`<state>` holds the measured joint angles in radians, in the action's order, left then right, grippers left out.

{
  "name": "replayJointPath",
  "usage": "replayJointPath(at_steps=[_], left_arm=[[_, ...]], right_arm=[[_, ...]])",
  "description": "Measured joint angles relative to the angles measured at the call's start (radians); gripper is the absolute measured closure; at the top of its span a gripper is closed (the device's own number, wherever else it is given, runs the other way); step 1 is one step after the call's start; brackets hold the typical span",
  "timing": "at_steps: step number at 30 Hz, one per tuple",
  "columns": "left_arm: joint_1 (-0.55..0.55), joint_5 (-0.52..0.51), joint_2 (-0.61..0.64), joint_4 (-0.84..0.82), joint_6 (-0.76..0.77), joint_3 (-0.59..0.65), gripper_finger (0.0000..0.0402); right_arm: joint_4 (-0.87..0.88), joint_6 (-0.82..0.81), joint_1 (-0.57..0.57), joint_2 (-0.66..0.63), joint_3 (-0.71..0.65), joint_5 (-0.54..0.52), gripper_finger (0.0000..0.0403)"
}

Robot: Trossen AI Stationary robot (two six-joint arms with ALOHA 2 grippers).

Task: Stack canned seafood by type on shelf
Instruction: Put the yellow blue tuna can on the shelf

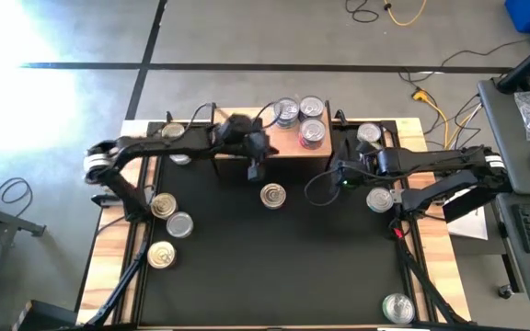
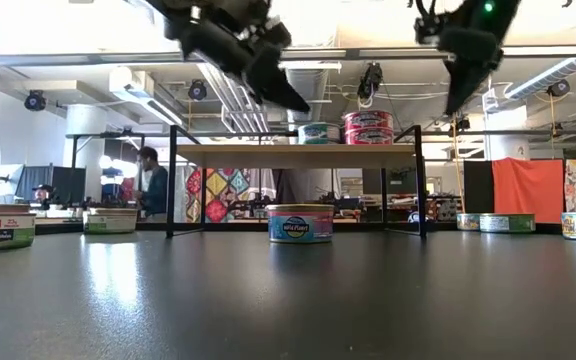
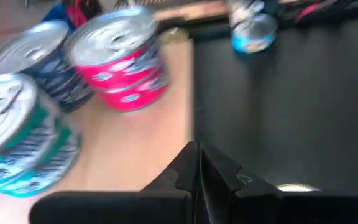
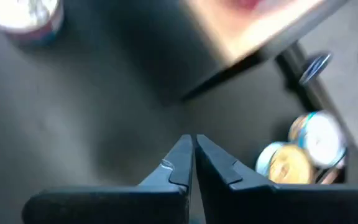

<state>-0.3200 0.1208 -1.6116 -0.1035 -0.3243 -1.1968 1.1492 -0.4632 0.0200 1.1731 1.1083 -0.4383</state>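
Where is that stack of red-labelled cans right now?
The red-labelled cans sit stacked on the wooden shelf, toward its right end in the low view, beside a teal-labelled can.

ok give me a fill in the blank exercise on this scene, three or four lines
1. Both hands, the left hand and the right hand, are ____.
2. The red-labelled cans sit stacked on top of the ____.
3. In the low view, the blue-labelled can stands on the black table directly ____ the shelf.
4. Neither hand holds a ____.

Missing words: shut; shelf; under; can
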Motion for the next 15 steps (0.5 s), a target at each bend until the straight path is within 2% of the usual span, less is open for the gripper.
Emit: replayJointPath(at_steps=[6,8,15], left_arm=[[0.168,-0.003,0.181,0.113,0.044,0.207,0.0401],[0.242,-0.034,0.223,0.134,0.076,0.249,0.0401],[0.514,-0.303,0.272,0.158,0.204,0.306,0.0401]], right_arm=[[0.019,-0.092,0.007,0.005,-0.099,0.13,0.039],[0.052,-0.12,0.007,0.013,-0.122,0.163,0.039],[0.098,-0.27,0.003,0.064,-0.17,0.239,0.039]])
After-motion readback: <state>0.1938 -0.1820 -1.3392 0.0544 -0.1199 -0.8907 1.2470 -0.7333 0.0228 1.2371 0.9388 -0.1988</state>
